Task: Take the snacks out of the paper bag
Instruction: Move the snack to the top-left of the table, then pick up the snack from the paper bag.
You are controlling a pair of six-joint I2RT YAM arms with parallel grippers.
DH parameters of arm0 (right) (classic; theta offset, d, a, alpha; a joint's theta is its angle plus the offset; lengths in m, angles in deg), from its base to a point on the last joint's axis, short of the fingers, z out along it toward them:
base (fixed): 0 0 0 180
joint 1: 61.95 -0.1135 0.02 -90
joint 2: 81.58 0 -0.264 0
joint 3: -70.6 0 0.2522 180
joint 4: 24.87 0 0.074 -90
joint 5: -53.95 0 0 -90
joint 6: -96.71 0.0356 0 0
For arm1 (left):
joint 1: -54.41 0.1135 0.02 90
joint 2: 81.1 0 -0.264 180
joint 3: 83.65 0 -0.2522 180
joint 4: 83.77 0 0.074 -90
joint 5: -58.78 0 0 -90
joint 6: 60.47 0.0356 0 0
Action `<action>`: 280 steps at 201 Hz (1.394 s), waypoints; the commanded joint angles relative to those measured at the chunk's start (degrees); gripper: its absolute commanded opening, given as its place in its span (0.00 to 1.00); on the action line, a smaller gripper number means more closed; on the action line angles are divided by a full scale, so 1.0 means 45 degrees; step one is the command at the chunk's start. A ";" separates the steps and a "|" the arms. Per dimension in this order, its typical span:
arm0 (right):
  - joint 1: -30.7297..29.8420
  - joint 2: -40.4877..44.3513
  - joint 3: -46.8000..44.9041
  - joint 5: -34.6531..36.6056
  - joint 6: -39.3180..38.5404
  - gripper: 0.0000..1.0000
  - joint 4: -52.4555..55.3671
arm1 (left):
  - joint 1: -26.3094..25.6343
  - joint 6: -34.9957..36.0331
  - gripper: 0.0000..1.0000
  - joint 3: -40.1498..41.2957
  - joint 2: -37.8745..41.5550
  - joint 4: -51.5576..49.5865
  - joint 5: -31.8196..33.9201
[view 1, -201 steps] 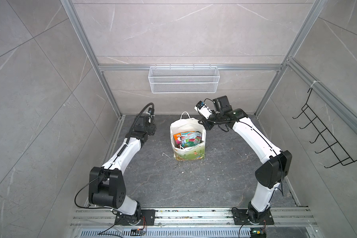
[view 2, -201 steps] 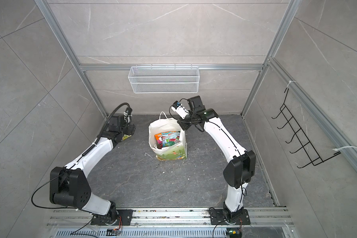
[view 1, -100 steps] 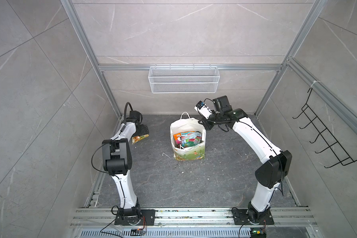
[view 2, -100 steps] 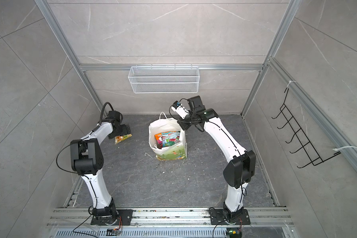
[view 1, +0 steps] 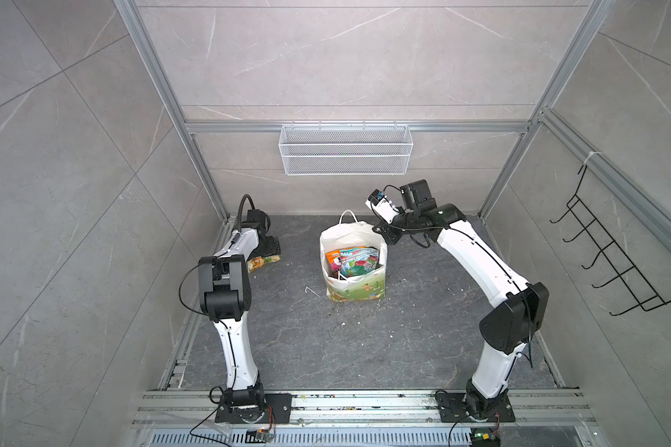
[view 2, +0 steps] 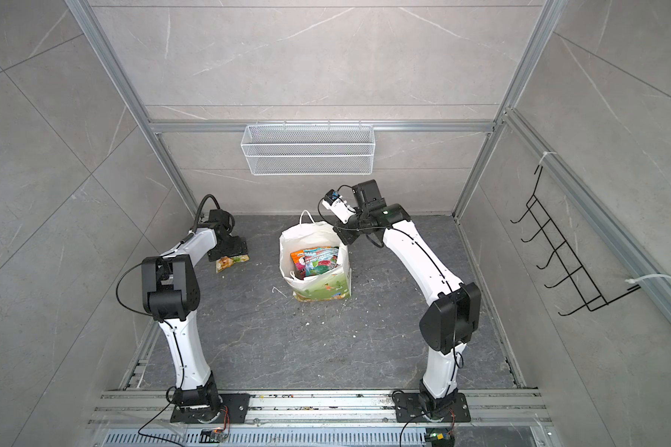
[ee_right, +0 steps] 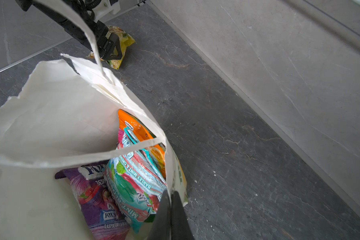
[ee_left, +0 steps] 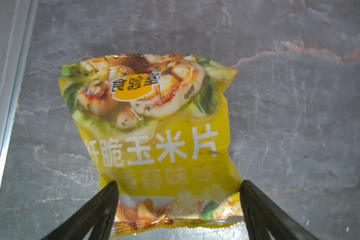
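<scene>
My left end effector (ee_left: 178,184) stands wide open. Its two black fingers (ee_left: 104,207) sit either side of the lower end of a yellow packet (ee_left: 154,128) that lies flat on the grey surface (ee_left: 299,124). It has no grip on the packet, and I cannot tell whether the tips brush its edges. The packet carries Chinese writing: 食验室 on an orange oval near its top and 玉米片 in large white characters across its middle, over pictures of prawns and greens. In both top views it lies left of centre, well apart from the paper bag (view 1: 355,294), which stands upright in the middle of the frame with a green landscape printed low on its side. My right end effector (ee_right: 170,199) is closed tight on the bag's rim, at the lower middle of the right wrist frame, and the bag's mouth gapes. Inside I read "FOX'S" and "RASPBERRY" on a purple packet (ee_right: 96,199), and "BARLEY MINT & CHERRY" and "MINT" on a teal-red packet (ee_right: 133,182). An orange packet (ee_right: 133,124) stands behind them, its print too small to read.
</scene>
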 commanded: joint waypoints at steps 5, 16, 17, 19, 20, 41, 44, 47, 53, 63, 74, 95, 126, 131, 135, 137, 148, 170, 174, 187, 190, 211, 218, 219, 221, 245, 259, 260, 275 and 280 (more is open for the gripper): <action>0.0071 0.0218 0.0150 0.0025 0.0001 0.00 -0.0088 | 0.0063 0.2218 0.92 0.0274 0.0105 -0.0321 -0.0607; 0.0063 0.0226 0.0130 0.0044 0.0022 0.00 -0.0092 | 0.0055 0.2778 0.91 0.0588 0.0293 -0.0284 -0.0764; 0.0062 0.0223 0.0126 0.0044 0.0021 0.00 -0.0090 | 0.0059 0.2843 0.91 0.0614 0.0322 -0.0278 -0.0784; 0.0051 0.0230 0.0137 0.0045 0.0035 0.00 -0.0088 | 0.0052 0.2970 0.91 0.0693 0.0344 -0.0245 -0.0833; 0.0056 0.0225 0.0130 0.0045 0.0038 0.00 -0.0088 | 0.0058 0.3027 0.91 0.0715 0.0368 -0.0230 -0.0838; 0.0061 0.0244 0.0130 0.0059 0.0077 0.00 -0.0048 | 0.0034 0.4170 0.90 0.1648 0.0963 0.0415 -0.1315; 0.0061 0.0257 0.0133 0.0081 0.0079 0.00 -0.0048 | 0.0025 0.4331 0.90 0.1809 0.1024 0.0519 -0.1356; 0.0066 0.0273 0.0133 0.0083 0.0096 0.00 -0.0048 | 0.0024 0.4441 0.90 0.1946 0.1114 0.0641 -0.1325; 0.0065 0.0276 0.0124 0.0097 0.0084 0.00 -0.0048 | 0.0022 0.4609 0.90 0.2200 0.1268 0.0854 -0.1218; 0.0071 0.0298 0.0125 0.0084 0.0106 0.00 -0.0059 | 0.0024 0.4843 0.91 0.2439 0.1489 0.1004 -0.1095; 0.0061 0.0328 0.0161 0.0085 0.0109 0.00 -0.0039 | 0.0020 0.4791 0.92 0.2612 0.1733 0.1188 -0.0835; 0.0061 0.0356 0.0115 -0.0001 0.0102 0.00 -0.0029 | 0.0004 0.4241 0.94 0.2836 0.2406 0.1684 -0.0644; 0.0061 0.0461 -0.0015 -0.0513 -0.0057 0.00 0.0097 | -0.0336 0.3755 0.97 0.2809 0.3537 0.2120 -0.0337; 0.0061 0.0510 -0.0056 -0.0567 -0.0072 0.00 0.0092 | -0.0426 0.3715 0.97 0.2769 0.3772 0.2129 -0.0209; 0.0071 0.0561 -0.0107 -0.0611 -0.0081 0.00 0.0074 | -0.0523 0.3692 0.97 0.2733 0.3982 0.2129 -0.0095; 0.0063 0.0578 -0.0135 -0.0642 -0.0088 0.00 0.0070 | -0.0577 0.3685 0.97 0.2716 0.4067 0.2125 -0.0056; 0.0061 0.0733 -0.0236 -0.0946 -0.0200 0.00 0.0069 | -0.0887 0.3587 0.97 0.2660 0.4721 0.2129 0.0159; 0.0012 0.1053 -0.0475 -0.1573 -0.0593 0.00 0.0154 | -0.1643 0.3291 0.93 0.2700 0.6196 0.2198 0.0020; 0.0004 0.1094 -0.0489 -0.1715 -0.0728 0.00 0.0239 | -0.1809 0.3284 0.93 0.2715 0.6509 0.2189 -0.0167; -0.0064 0.1227 -0.0678 -0.2032 -0.1103 0.00 0.0416 | -0.2409 0.3374 0.90 0.2931 0.7399 0.2193 -0.0701; -0.0067 0.1259 -0.0737 -0.2058 -0.1143 0.00 0.0427 | -0.2543 0.3408 0.89 0.2995 0.7610 0.2189 -0.0765; -0.0160 0.1718 -0.1552 -0.2298 -0.1513 0.00 0.0291 | -0.3719 0.3803 0.87 0.3520 0.9016 0.2073 -0.1645; -0.0209 0.1932 -0.1933 -0.2304 -0.1614 0.00 0.0077 | -0.4124 0.3991 0.86 0.3778 0.9480 0.2071 -0.2075; -0.0211 0.1964 -0.1990 -0.2302 -0.1617 0.00 0.0044 | -0.4189 0.4016 0.86 0.3831 0.9555 0.2071 -0.2143; -0.0227 0.2023 -0.2100 -0.2300 -0.1629 0.00 -0.0025 | -0.4296 0.4069 0.86 0.3894 0.9684 0.2071 -0.2286; -0.0347 0.2621 -0.3076 -0.2414 -0.1957 0.00 -0.0551 | -0.5326 0.4680 0.85 0.4953 1.1187 0.2193 -0.4148; -0.0511 0.2971 -0.3657 -0.2337 -0.2072 0.00 -0.1044 | -0.5636 0.5067 0.86 0.5534 1.1883 0.2212 -0.5087; -0.0537 0.2992 -0.3691 -0.2328 -0.2080 0.00 -0.1073 | -0.5648 0.5091 0.85 0.5558 1.1928 0.2210 -0.5143; -0.0678 0.3314 -0.4295 -0.2232 -0.2361 0.00 -0.1444 | -0.6063 0.5779 0.85 0.6013 1.2442 0.1987 -0.5645; -0.0700 0.3389 -0.4453 -0.2130 -0.2335 0.00 -0.1589 | -0.6202 0.6002 0.85 0.6192 1.2607 0.1911 -0.5759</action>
